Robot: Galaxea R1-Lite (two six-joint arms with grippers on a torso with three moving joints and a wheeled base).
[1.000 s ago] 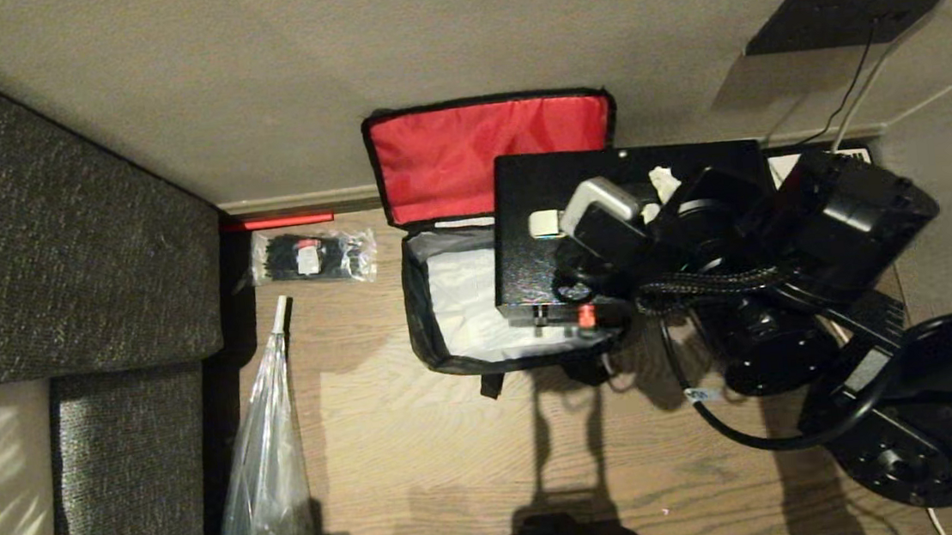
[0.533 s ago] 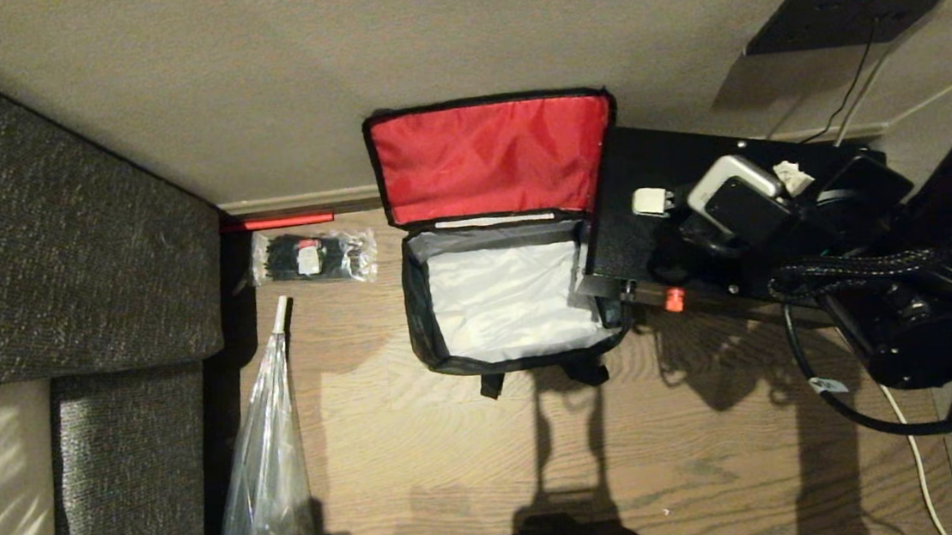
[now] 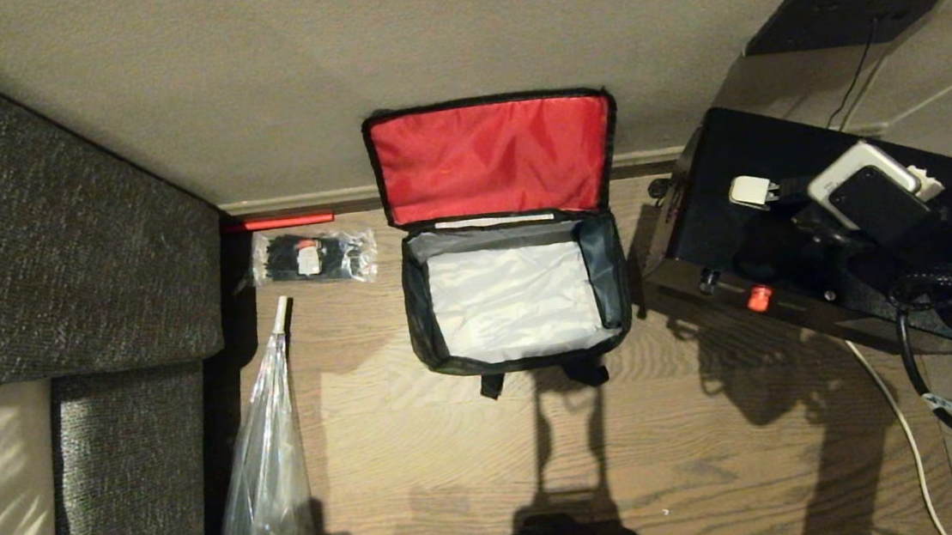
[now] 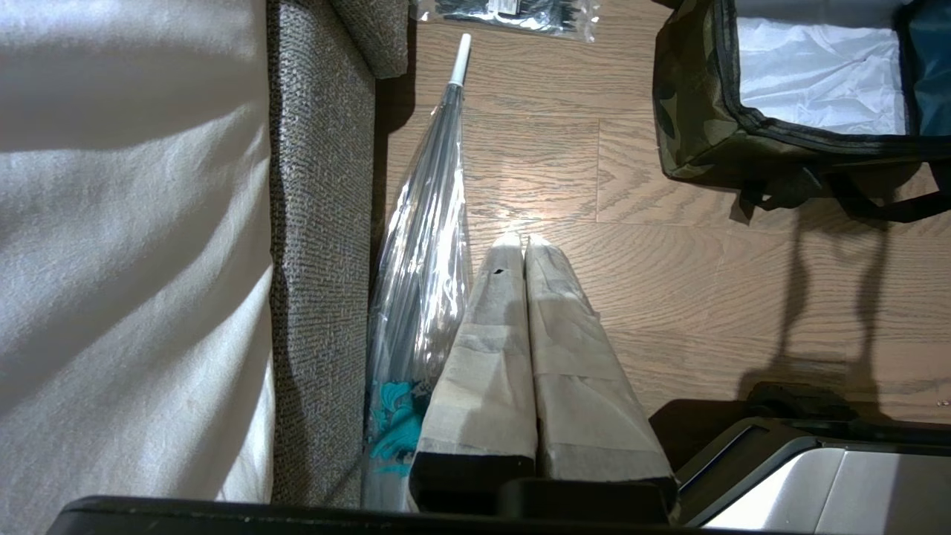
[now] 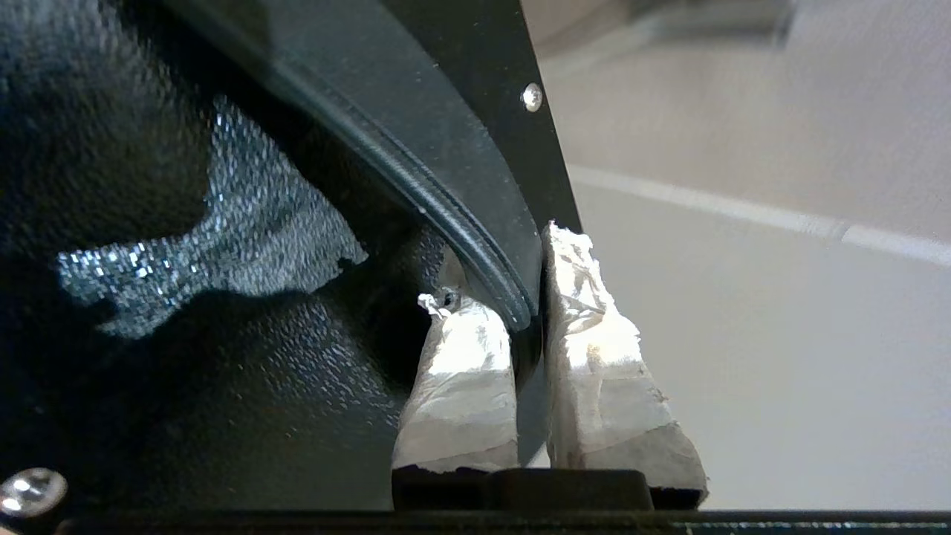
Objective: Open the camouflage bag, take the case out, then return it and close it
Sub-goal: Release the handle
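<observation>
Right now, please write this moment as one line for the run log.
stage: case removed | camouflage bag: open, empty | case: held right of bag | right gripper: shut on case handle | left gripper: shut, parked

The right pincer point(image 3: 788, 188) holds the case point(image 3: 719, 194) tilted above the wooden floor point(image 3: 458, 459), near the wall. To the pincer's left the camouflage bag point(image 3: 421, 324) stands open, its red lid lining point(image 3: 490, 157) upright and its silver interior bare. Farther left lie a clear packet of black items point(image 3: 313, 257) and a clear umbrella point(image 3: 266, 475) beside the sofa point(image 3: 52, 253).
</observation>
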